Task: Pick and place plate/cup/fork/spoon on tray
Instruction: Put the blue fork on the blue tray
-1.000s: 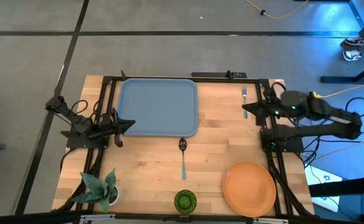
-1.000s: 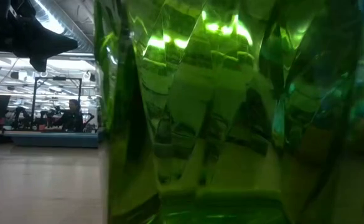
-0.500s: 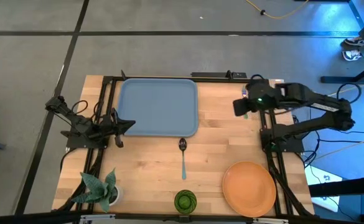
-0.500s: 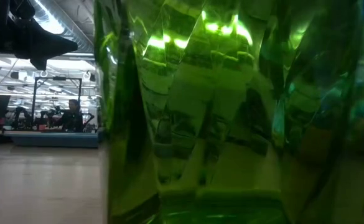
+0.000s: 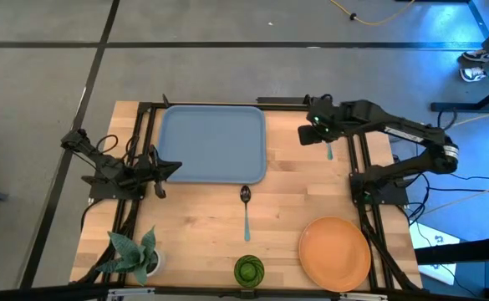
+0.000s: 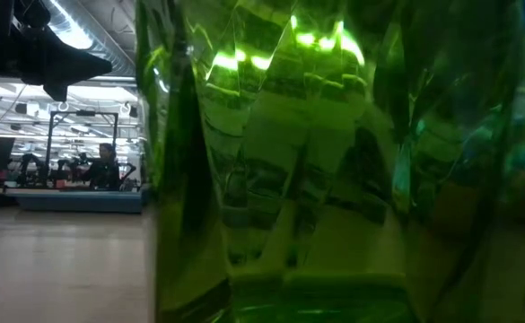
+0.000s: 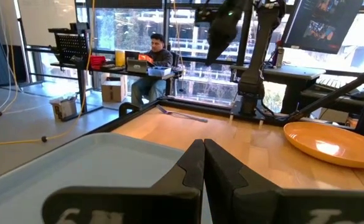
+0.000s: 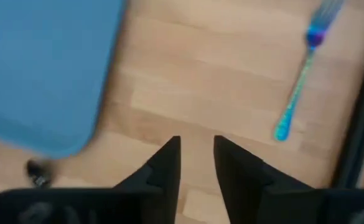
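Note:
The blue-grey tray (image 5: 213, 144) lies at the far middle of the table. The spoon (image 5: 246, 209) lies just near of it. The green cup (image 5: 249, 270) stands at the near edge and fills the low view (image 6: 334, 161). The orange plate (image 5: 335, 252) lies near right. The fork (image 8: 300, 74) lies on the wood at the far right, partly under my right arm in the high view (image 5: 329, 152). My right gripper (image 5: 308, 134) hangs between tray and fork, its fingers (image 8: 169, 158) a little apart and empty. My left gripper (image 5: 175, 165) is shut at the tray's left rim.
A leafy plant in a white pot (image 5: 135, 255) stands at the near left corner. Black frame rails (image 5: 363, 209) run along the table's left and right sides. Bare wood (image 5: 298, 188) lies between tray, spoon and plate. A person sits at a desk (image 7: 154, 59) beyond the table.
My right gripper has swung from the table's right edge toward the far edge and the left, crossing over the fork toward the tray. The fork has stayed where it was. My left arm has kept still.

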